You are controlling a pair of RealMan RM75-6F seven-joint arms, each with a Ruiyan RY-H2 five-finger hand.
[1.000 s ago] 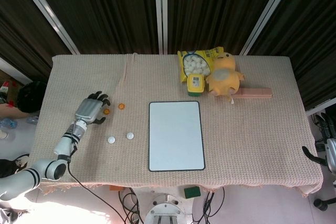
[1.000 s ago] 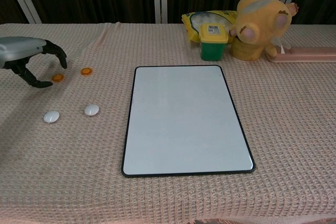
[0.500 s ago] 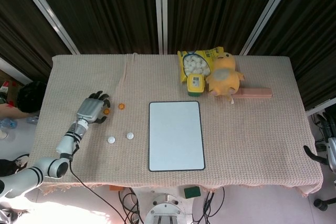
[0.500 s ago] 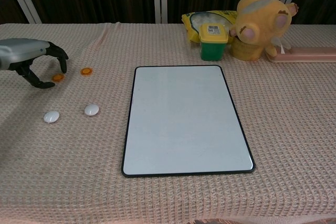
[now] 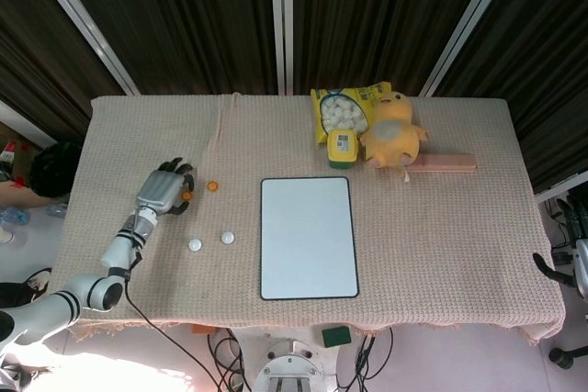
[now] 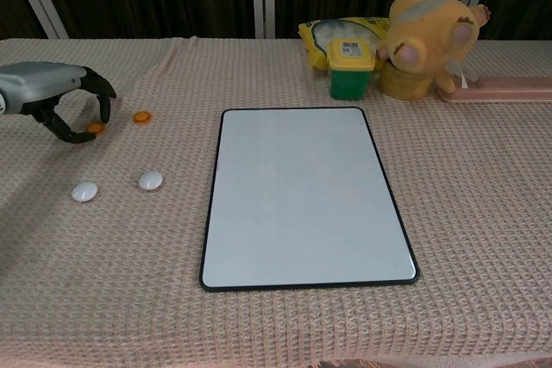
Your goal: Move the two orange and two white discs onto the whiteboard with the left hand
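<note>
Your left hand (image 6: 53, 102) arches over one orange disc (image 6: 94, 127), fingers apart around it; whether they touch it, you cannot tell. The second orange disc (image 6: 141, 116) lies just beside, at three o'clock. Both white discs (image 6: 84, 191) (image 6: 150, 180) sit toward six o'clock. The whiteboard (image 6: 302, 196) lies farther out at three to four o'clock, bare. Your right hand (image 5: 562, 268) shows only just beyond the table's right edge, fingers unclear.

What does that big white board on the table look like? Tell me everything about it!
The white rectangular whiteboard has a thin black rim and rounded corners. Its smooth, slightly glossy surface is blank, with nothing on it. It lies flat on the beige waffle-weave tablecloth, long side running away from the robot, near the table's middle. Nothing but the cloth touches it: the two white discs and two orange discs lie on the cloth to its left.
</note>
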